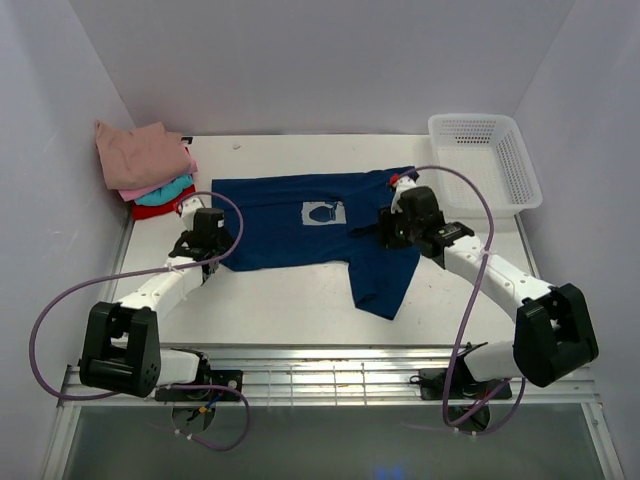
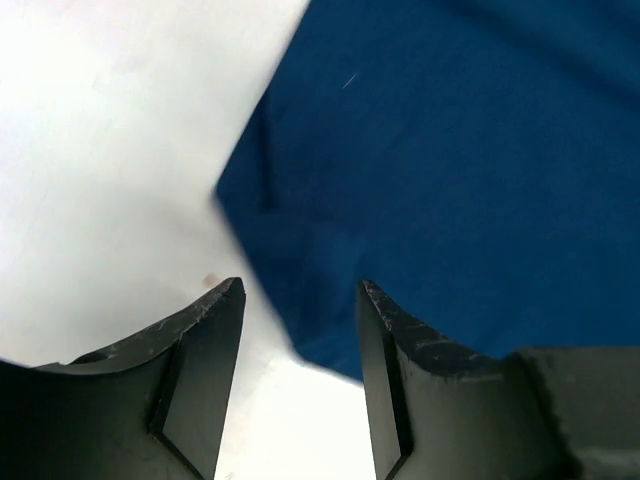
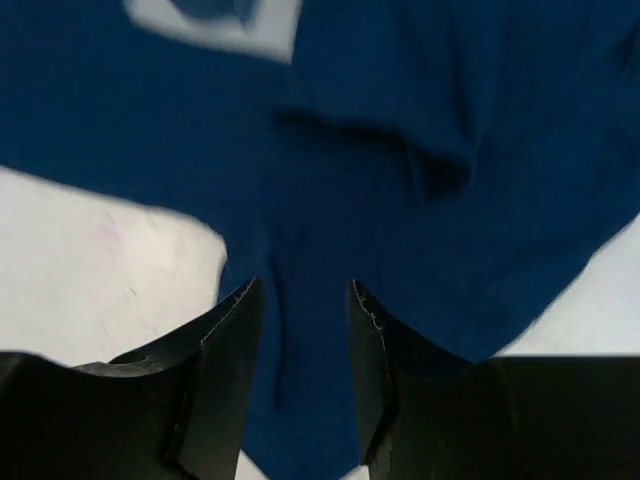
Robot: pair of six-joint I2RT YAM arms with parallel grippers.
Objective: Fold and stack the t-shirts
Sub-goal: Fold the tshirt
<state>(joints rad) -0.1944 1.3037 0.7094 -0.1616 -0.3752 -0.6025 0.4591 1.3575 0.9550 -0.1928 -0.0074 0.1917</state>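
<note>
White table; pale lilac walls on three sides

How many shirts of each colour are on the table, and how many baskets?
Navy tee: 1
Dusty-pink tee: 1
Pink tee: 1
Teal tee: 1
Red tee: 1
White basket: 1
Total: 6
</note>
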